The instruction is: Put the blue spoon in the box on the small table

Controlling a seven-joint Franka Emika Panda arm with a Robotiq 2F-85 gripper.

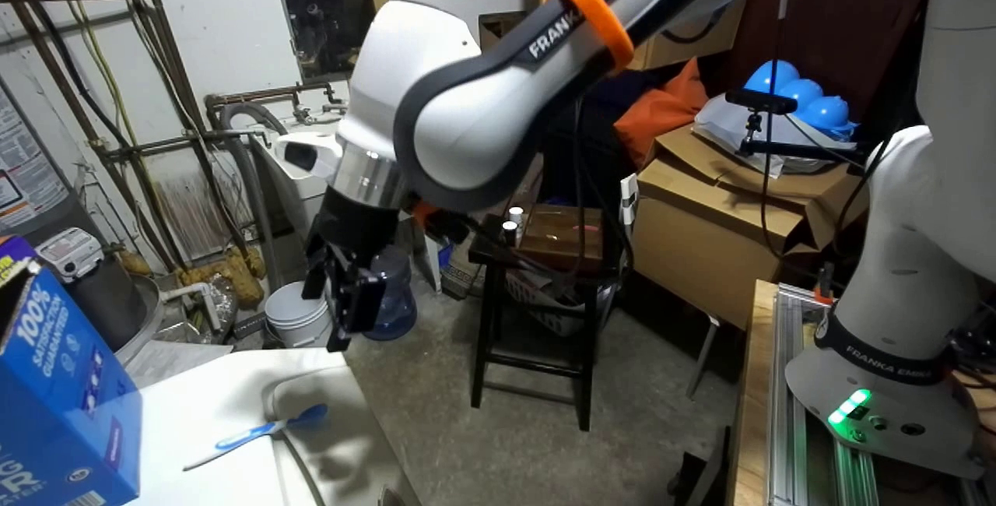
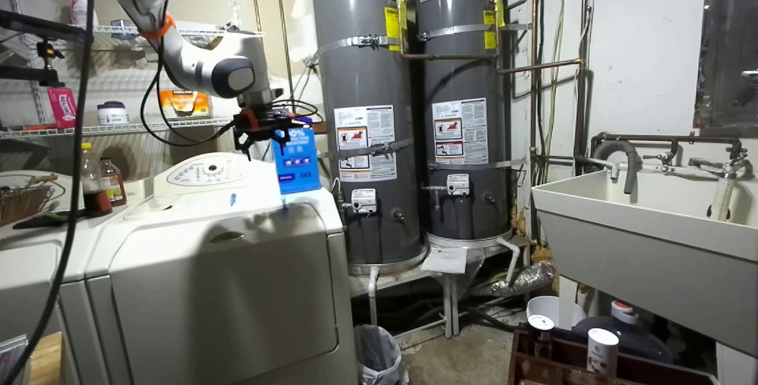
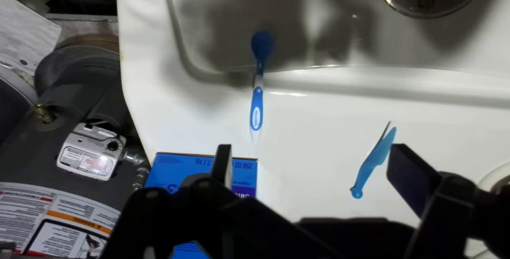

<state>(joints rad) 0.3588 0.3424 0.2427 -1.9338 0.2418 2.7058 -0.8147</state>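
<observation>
The blue spoon [image 1: 253, 435] lies on the white machine top [image 1: 206, 401], its bowl over the seam of the lid. It also shows in the wrist view [image 3: 257, 105], ahead of the left finger. My gripper [image 1: 354, 327] hangs above the machine top, apart from the spoon. In the wrist view its fingers [image 3: 310, 151] are wide apart with nothing between them. The dark-brown box [image 1: 560, 258] sits on the small dark table [image 1: 484, 335] across the floor. A corner of the box also shows in an exterior view [image 2: 551, 367], holding white-capped shakers.
A light-blue knife-shaped piece [image 3: 374, 163] lies on the machine top near the right finger. A tall blue printed carton [image 1: 70, 389] stands beside the spoon. Large tan cardboard boxes [image 1: 700, 241] stand by the small table. A utility sink [image 2: 645, 225] and water heaters [image 2: 361, 89] line the wall.
</observation>
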